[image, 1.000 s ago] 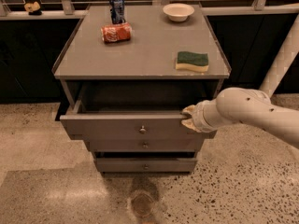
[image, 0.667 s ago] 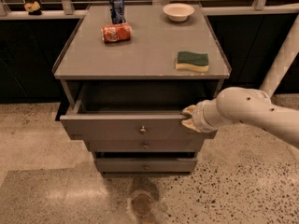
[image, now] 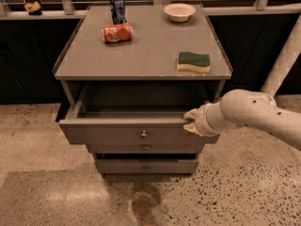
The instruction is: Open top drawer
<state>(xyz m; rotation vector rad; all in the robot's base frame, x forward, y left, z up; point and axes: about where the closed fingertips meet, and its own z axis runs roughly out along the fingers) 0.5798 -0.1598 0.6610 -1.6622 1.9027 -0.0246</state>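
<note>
The top drawer is a wide grey flat front with a small round metal knob at its centre. It stands pulled out from the grey cabinet, and its inside looks dark and empty. My gripper is at the right end of the drawer front's upper edge, at the end of my white arm that reaches in from the right. Two narrower drawer fronts sit below it, less pulled out.
On the cabinet top lie a tipped red can, an upright blue can, a white bowl and a green-and-yellow sponge. A white post leans at the right. The floor is speckled stone.
</note>
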